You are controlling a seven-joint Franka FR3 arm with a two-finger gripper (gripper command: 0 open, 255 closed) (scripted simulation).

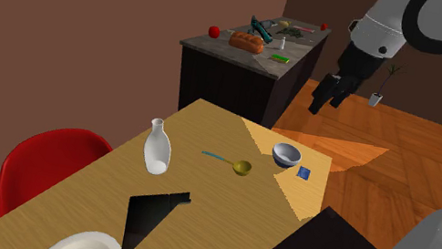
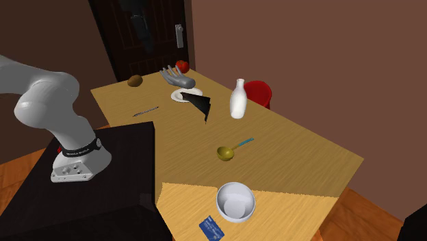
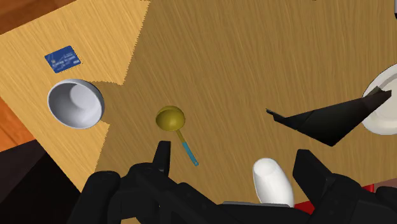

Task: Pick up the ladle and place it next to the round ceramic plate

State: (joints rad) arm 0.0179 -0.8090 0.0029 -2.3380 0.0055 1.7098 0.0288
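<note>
The ladle (image 1: 232, 162) has a gold bowl and a thin teal handle, and it lies flat on the wooden table (image 1: 199, 189), between the white bottle (image 1: 157, 147) and the grey bowl (image 1: 286, 154). It shows too as the ladle (image 2: 229, 151) and the ladle (image 3: 175, 127). The round white plate (image 1: 83, 248) sits at the table's near end in the shoulder view, also seen as the plate (image 2: 186, 94) and the plate (image 3: 385, 105). My gripper (image 1: 326, 95) hangs high above the table's far end, open and holding nothing. In the wrist view the gripper (image 3: 234, 159) has its fingers wide apart, the ladle's handle close to one fingertip.
A black wedge (image 1: 153, 214) lies between plate and bottle. A blue card (image 1: 304, 172) rests beside the grey bowl. A grey hand-shaped object (image 2: 176, 77), a red apple (image 2: 182, 66) and a brown lump (image 2: 135, 81) crowd the plate's end. A red chair (image 1: 51, 164) stands alongside.
</note>
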